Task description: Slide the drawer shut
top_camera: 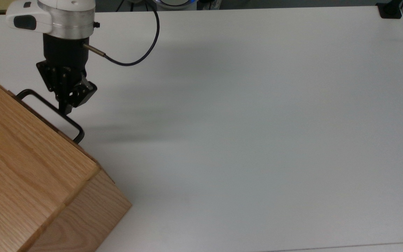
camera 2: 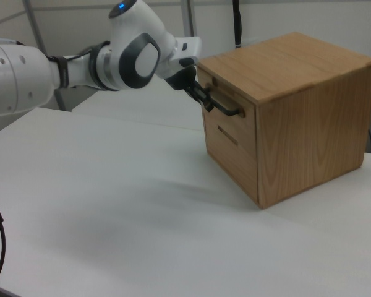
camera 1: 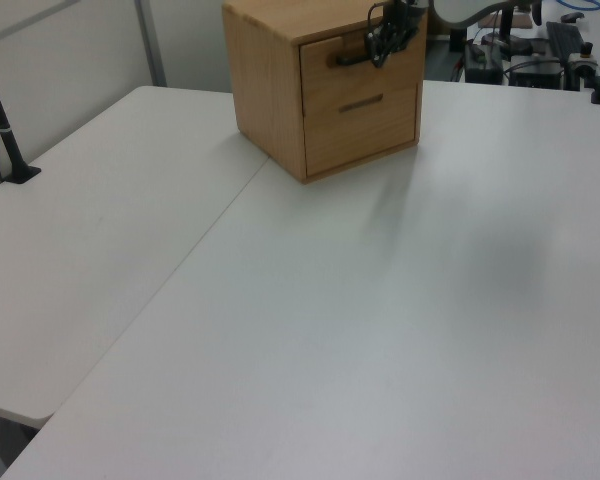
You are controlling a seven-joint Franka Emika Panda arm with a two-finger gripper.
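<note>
Right view, end effector (camera 2: 204,99) at drawer (camera 2: 230,125) handle (camera 2: 224,106)

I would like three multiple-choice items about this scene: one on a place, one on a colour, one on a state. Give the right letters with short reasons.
1. Where does the gripper stand?
A. at the drawer's handle
B. on the cabinet's top
C. at the table's far corner

2. What colour is the handle?
A. white
B. black
C. red

3. In what state is the drawer?
A. pulled fully out
B. lifted off
C. pushed in, front level with the cabinet

Answers: 1 A, the jaws sit at the bar in the top view. 2 B, the bar is black against the oak. 3 C, the left view shows its front flush with the cabinet.
</note>
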